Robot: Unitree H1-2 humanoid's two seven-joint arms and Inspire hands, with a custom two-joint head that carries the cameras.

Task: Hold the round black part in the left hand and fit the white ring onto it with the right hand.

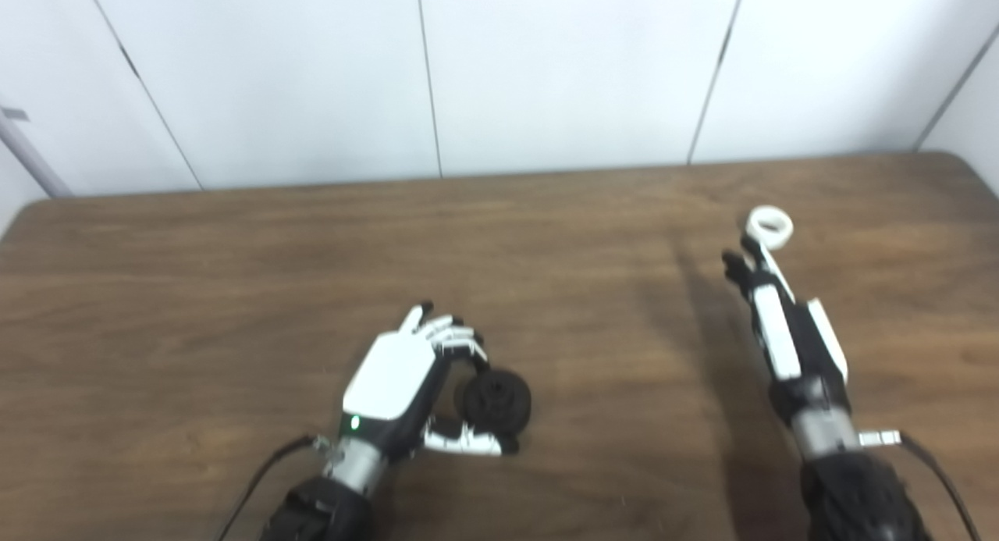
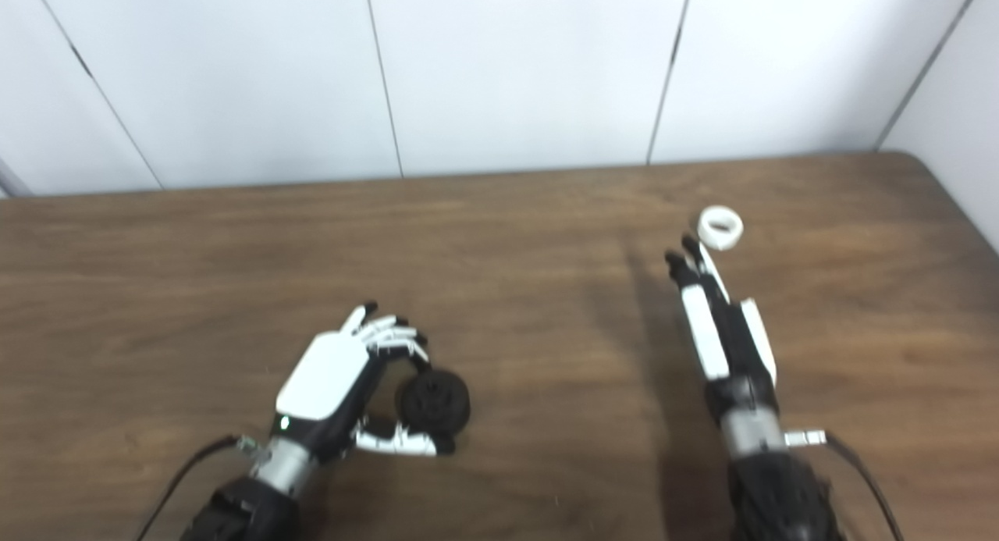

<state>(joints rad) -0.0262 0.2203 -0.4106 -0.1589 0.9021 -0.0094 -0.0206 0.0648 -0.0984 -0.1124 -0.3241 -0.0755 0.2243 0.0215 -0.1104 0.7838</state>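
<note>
Round black part [image 1: 496,401] cupped between left robot hand [image 1: 406,385] fingers and thumb.
White ring [image 1: 769,226] lies at outstretched, open right robot hand's [image 1: 780,322] fingertips.

Lab: bare wood table [image 1: 546,236]; white panels [image 1: 562,72]

Both pictures are a bit blurry, so small parts look soft. The left hand [image 1: 406,385] covers one side of the round black part [image 1: 499,400], and it is hard to tell if the fingers [image 1: 456,342] really touch it or only curl around it. The right hand [image 2: 714,322] is seen from its thin side, so its palm is hidden. Its fingertips [image 2: 691,252] are near the white ring [image 2: 719,227], but touching or not is too small to tell. Both arms are cut off by the bottom edge. The desk [image 1: 234,291] runs off the sides.
</note>
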